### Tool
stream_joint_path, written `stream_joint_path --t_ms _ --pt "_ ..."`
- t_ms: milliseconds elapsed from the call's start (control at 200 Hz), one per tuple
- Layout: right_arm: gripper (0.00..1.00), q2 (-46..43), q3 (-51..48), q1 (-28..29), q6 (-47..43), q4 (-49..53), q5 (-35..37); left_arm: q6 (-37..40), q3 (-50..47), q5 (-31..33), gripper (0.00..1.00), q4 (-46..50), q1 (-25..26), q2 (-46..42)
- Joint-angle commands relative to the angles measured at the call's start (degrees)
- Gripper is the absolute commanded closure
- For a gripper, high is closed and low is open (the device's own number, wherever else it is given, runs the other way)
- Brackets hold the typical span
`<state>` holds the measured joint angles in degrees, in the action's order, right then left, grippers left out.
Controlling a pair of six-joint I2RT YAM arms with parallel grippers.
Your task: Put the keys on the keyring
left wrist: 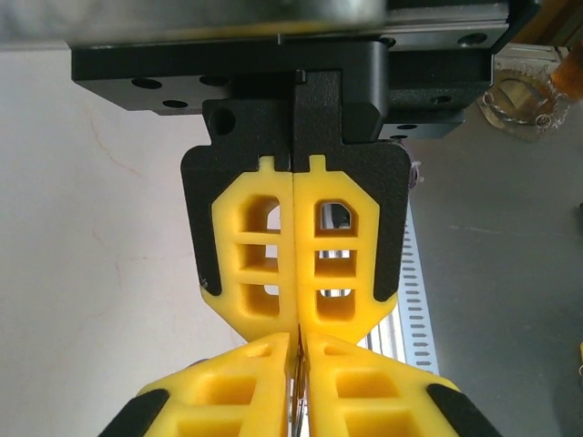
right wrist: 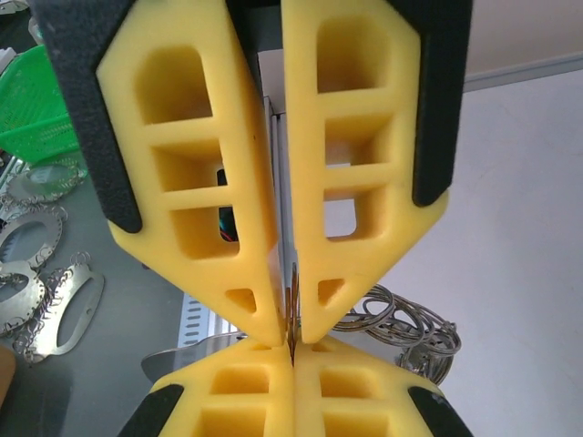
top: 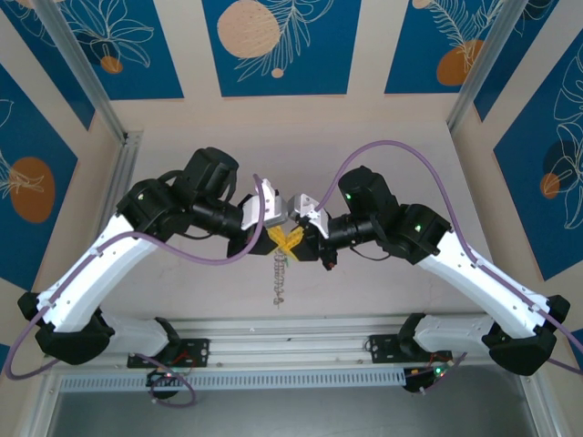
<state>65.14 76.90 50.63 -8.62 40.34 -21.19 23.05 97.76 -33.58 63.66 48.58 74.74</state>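
Yellow pads: both tools meet tip to tip over the tabletop (top: 383,300), crossed like an X!
Left tool (top: 280,238): jaws pressed almost flat together, a thin metal sliver pinched at the tips.
Right tool (top: 301,239): jaws also tight, nipping the same thin metal edge (right wrist: 292,319) from the opposite side.
Keyring: cannot tell it apart; a chain of silvery rings (top: 281,273) dangles straight below the meeting tips, and shows as a tangle of rings (right wrist: 401,326) from the right tool.
Key: a small green piece to be made out by the top of the chain.
Step, my read: mid-threading, two tools working one ring between them.
Next move: likely a steady hold by one tool while the other slides or twists; a slip drops the lot.
Surface: pale, matte tabletop.
Room: blue panels with orange fruit prints beyond.
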Motion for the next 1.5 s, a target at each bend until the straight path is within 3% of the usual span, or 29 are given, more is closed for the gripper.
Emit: stream_joint_path --t_ms 0,170,365,700,765,930,1045,1215,1496 --pt "1.00 -0.8 2.1 0.0 -0.4 -0.8 -1.7 0.8 -0.5 -2.4 0.89 1.1 0.7 -0.4" --pt "1.00 -1.2 1.8 -0.4 -0.3 -1.0 -2.1 0.9 -0.9 -3.6 0.90 1.4 0.7 -0.4" --pt "1.00 -2.1 1.3 -1.4 0.4 -1.8 -3.3 1.3 -1.6 -4.1 1.00 1.5 0.8 -0.6" --pt "1.00 -3.0 0.0 -2.0 0.8 -2.6 -2.5 0.2 -2.7 -3.9 1.00 -2.7 0.7 -2.2" --pt "0.86 -3.2 -0.8 -2.1 1.5 -3.0 -1.9 -1.2 -3.4 -2.6 1.00 -5.1 0.7 -2.7" --pt "0.62 -3.9 -2.3 -2.9 3.5 -3.6 -2.6 -4.7 -5.0 -4.4 1.00 -11.3 0.6 -3.6" --pt "0.52 -5.6 -3.9 -4.1 5.2 -4.6 -3.2 -4.8 -4.9 -4.1 1.00 -12.1 0.6 -4.1" --pt "0.54 -8.1 -6.9 -7.0 8.3 -6.9 -5.5 -5.2 -5.1 -5.5 1.00 -13.9 0.6 -4.6" --pt "0.74 -8.7 -8.0 -9.5 9.5 -8.5 -10.7 -5.7 -5.4 -6.6 1.00 -16.0 0.6 -4.7"
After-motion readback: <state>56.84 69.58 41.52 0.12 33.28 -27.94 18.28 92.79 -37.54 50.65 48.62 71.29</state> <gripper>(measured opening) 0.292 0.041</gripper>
